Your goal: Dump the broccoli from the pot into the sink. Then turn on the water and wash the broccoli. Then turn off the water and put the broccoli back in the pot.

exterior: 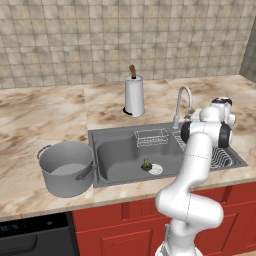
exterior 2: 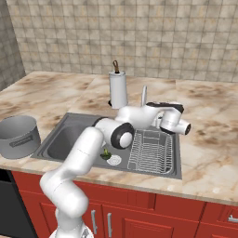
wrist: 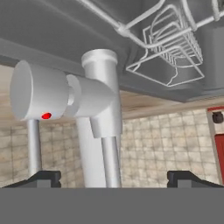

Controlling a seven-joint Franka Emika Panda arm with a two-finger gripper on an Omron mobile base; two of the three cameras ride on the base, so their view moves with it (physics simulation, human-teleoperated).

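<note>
The small green broccoli (exterior: 146, 164) (exterior 2: 106, 154) lies on the floor of the dark grey sink (exterior: 119, 152) (exterior 2: 62, 139), right beside the round drain (exterior: 156, 169). On the counter left of the sink stands the grey pot (exterior: 66, 167) (exterior 2: 17, 136), upright. My gripper (wrist: 113, 177) (exterior 2: 163, 106) hovers at the base of the curved chrome faucet (exterior: 184, 102) (wrist: 103, 100). It is open, its fingertips (wrist: 43, 177) wide on either side of the faucet stem, holding nothing. The faucet's side handle (wrist: 39, 92) is close in front. No water shows at the spout.
A white paper-towel roll (exterior: 134, 95) (exterior 2: 117, 88) stands behind the sink. A wire basket (exterior: 151, 137) hangs at the basin's back. A wire dish rack (exterior 2: 151, 151) fills the sink's right part, under my arm. The tiled wall runs behind the counter.
</note>
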